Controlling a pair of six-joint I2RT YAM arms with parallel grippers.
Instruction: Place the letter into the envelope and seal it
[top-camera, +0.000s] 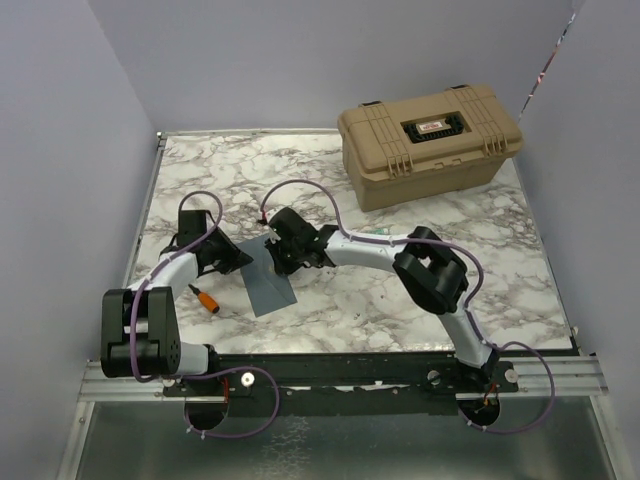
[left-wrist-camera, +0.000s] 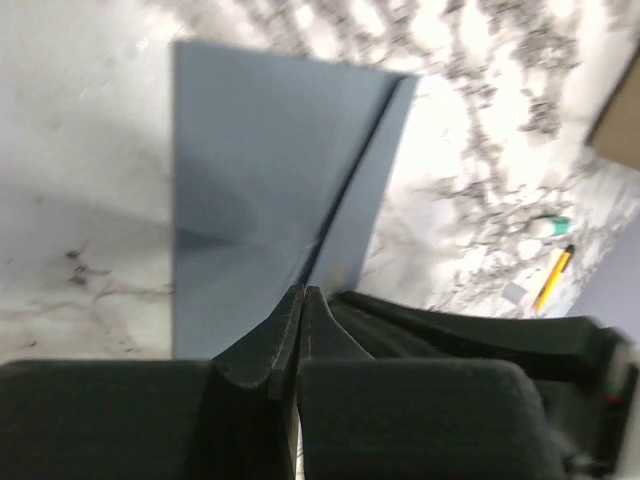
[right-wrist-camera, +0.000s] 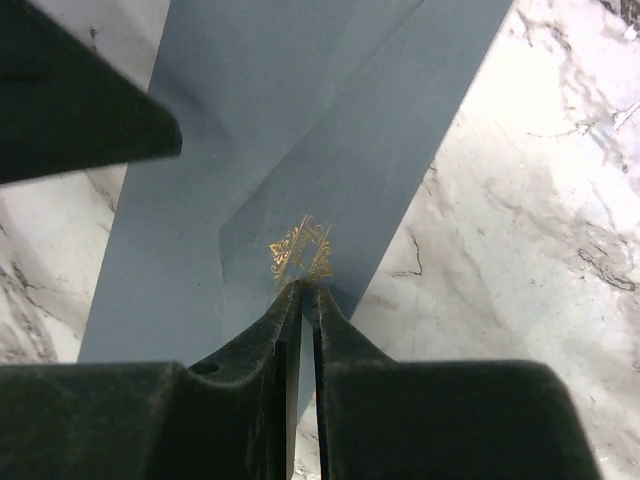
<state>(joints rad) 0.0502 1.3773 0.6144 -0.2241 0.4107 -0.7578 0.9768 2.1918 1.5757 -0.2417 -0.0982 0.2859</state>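
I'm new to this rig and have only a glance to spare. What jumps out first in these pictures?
A slate-blue envelope lies flat left of centre, with the left gripper and right gripper both shut at it, the right's tips by a gold emblem. A tan hard case stands at the far right.

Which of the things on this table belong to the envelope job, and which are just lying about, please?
For the job:
- envelope
- left gripper
- right gripper
- the letter, which is not in view

Lying about:
- tan case
- orange-handled tool
- yellow pen
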